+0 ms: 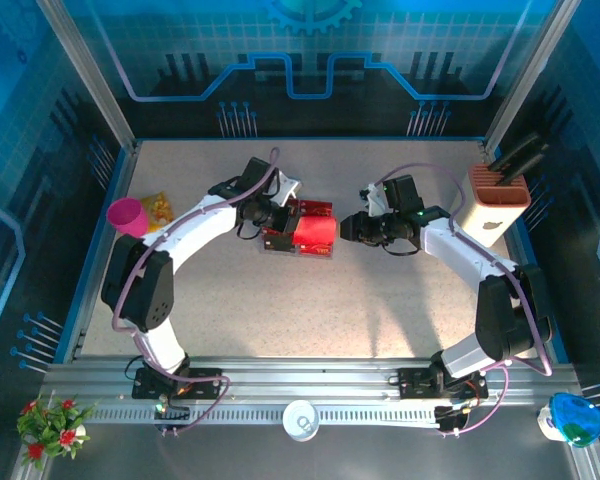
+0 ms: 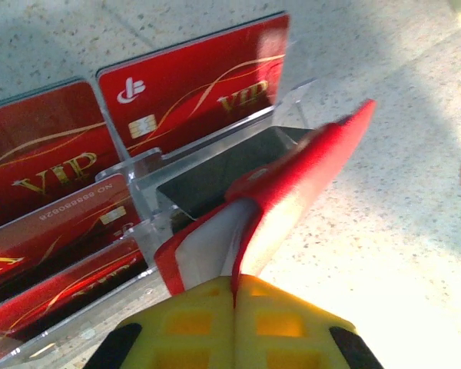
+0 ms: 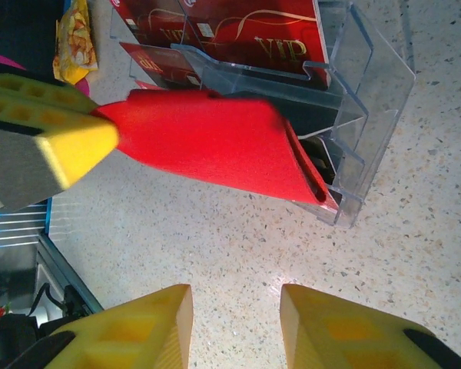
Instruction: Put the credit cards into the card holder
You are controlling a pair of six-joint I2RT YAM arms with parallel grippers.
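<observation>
Over one tray [image 3: 376,92], one card holder [image 3: 215,146], left gripper [image 2: 234,296] pinching.

I see the red card holder [image 3: 215,146] pinched at one end in the left claw [image 2: 234,304], tilted and slightly open, pale inside, just above the clear tray [image 3: 373,108]. The credit cards [image 2: 200,84], red with gold VIP lettering, stand in that tray's slots.

Reaching in from the near edge of the table, both arms bent toward the middle. Pinching the card holder [image 1: 316,232] tight in the left gripper [image 1: 283,218]. Holding the right gripper [image 1: 346,229] just beside it, fingers spread apart.
</observation>
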